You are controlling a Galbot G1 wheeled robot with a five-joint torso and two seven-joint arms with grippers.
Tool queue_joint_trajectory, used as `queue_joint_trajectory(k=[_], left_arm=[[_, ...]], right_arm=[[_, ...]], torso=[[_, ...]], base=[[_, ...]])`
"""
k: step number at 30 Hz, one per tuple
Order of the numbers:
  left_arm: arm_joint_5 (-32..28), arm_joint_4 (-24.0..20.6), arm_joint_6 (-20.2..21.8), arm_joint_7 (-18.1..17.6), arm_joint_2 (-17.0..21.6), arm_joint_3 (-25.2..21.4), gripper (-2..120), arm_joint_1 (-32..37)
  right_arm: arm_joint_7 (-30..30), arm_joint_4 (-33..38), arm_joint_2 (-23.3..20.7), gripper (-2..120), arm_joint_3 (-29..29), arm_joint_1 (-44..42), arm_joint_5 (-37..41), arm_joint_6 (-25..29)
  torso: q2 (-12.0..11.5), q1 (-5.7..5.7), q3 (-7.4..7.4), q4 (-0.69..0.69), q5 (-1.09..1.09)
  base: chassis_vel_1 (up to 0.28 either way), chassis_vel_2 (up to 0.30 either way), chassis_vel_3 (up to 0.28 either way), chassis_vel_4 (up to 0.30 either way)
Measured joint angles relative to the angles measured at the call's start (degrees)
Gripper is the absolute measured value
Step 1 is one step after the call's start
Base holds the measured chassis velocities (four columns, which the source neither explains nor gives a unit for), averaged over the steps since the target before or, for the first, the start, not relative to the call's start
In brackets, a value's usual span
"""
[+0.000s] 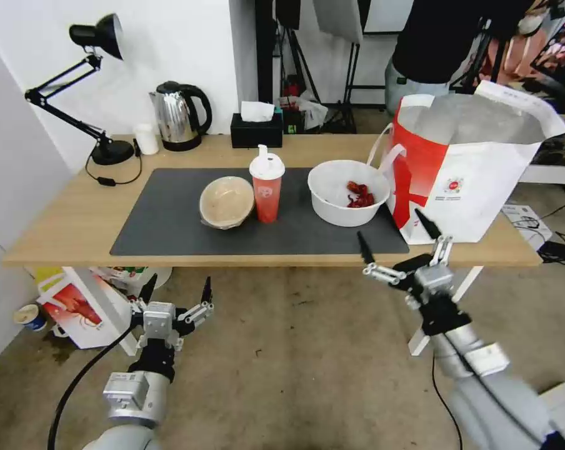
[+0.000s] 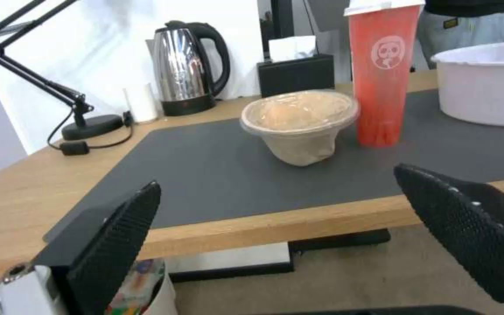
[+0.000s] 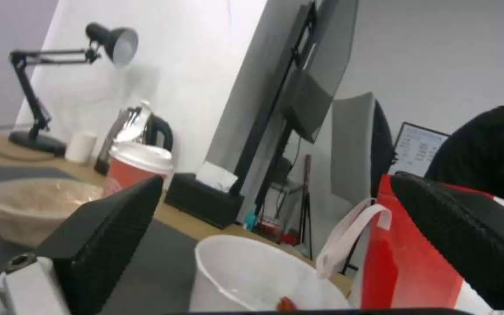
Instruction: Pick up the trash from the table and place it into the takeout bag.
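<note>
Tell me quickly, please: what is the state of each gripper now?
Left gripper: open, holding nothing, in front of the table edge.
Right gripper: open, holding nothing, at the table's front edge near the white bowl.

Head camera looks down over the table [image 1: 76, 219] from in front. Left wrist camera sits low at the near edge, facing the wrapped bowl [image 2: 299, 124] and cup [image 2: 383, 74]. Right wrist camera, higher, tilts up past the white bowl [image 3: 252, 275] and bag [image 3: 415, 262]; both wrist views share the cup.
</note>
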Motion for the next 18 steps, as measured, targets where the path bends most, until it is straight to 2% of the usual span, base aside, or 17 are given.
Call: queue_joint_trajectory(k=[3, 4, 6, 7, 8, 11, 12, 16, 17, 18], left_arm=[[0.0, 0.0, 0.0, 0.0, 0.0, 0.0, 100, 0.0], [0.0, 0.0, 0.0, 0.0, 0.0, 0.0, 100, 0.0], [0.0, 0.0, 0.0, 0.0, 0.0, 0.0, 100, 0.0], [0.0, 0.0, 0.0, 0.0, 0.0, 0.0, 100, 0.0], [0.0, 0.0, 0.0, 0.0, 0.0, 0.0, 100, 0.0], [0.0, 0.0, 0.0, 0.0, 0.0, 0.0, 100, 0.0], [0.0, 0.0, 0.0, 0.0, 0.0, 0.0, 100, 0.0], [0.0, 0.0, 0.0, 0.0, 0.0, 0.0, 100, 0.0], [0.0, 0.0, 0.0, 0.0, 0.0, 0.0, 100, 0.0], [0.0, 0.0, 0.0, 0.0, 0.0, 0.0, 100, 0.0]], right_arm=[[-0.8, -1.19, -5.53, 100, 0.83, 2.94, 3.94, -2.16], [-0.8, -1.19, -5.53, 100, 0.83, 2.94, 3.94, -2.16], [-1.64, -1.72, -8.9, 100, 0.97, 5.17, 6.89, -3.19], [-1.88, -1.37, -13.15, 100, 0.49, 7.64, 12.81, -5.51], [-1.88, -1.37, -13.15, 100, 0.49, 7.64, 12.81, -5.51], [0.09, 0.54, -18.39, 100, -1.27, 10.6, 23.63, -10.68], [0.09, 0.54, -18.39, 100, -1.27, 10.6, 23.63, -10.68], [0.7, 1.1, -26.54, 100, -4.03, 17.98, 38.7, -17.9], [0.7, 1.1, -26.54, 100, -4.03, 17.98, 38.7, -17.9], [0.03, 0.7, -28.67, 100, -5.11, 21.27, 42.64, -20.22]], torso=[[0.0, 0.0, 0.0, 0.0, 0.0], [0.0, 0.0, 0.0, 0.0, 0.0], [0.0, 0.0, 0.0, 0.01, 0.0], [0.0, 0.0, 0.0, 0.0, -0.01], [0.0, 0.0, 0.0, 0.0, -0.01], [0.0, 0.0, 0.0, 0.01, -0.03], [0.0, 0.0, 0.0, 0.01, -0.03], [0.0, 0.01, 0.0, 0.0, 0.0], [0.0, 0.01, 0.0, 0.0, 0.0], [0.0, 0.0, 0.0, 0.01, -0.02]], base=[[0.0, 0.0, 0.0, 0.0], [0.0, 0.0, 0.0, 0.0], [0.0, 0.0, 0.0, 0.0], [0.0, 0.0, 0.0, 0.0], [0.0, 0.0, 0.0, 0.0], [0.0, 0.0, 0.0, 0.0], [0.0, 0.0, 0.0, 0.0], [0.0, 0.0, 0.0, 0.0], [0.0, 0.0, 0.0, 0.0], [0.0, 0.0, 0.0, 0.0]])
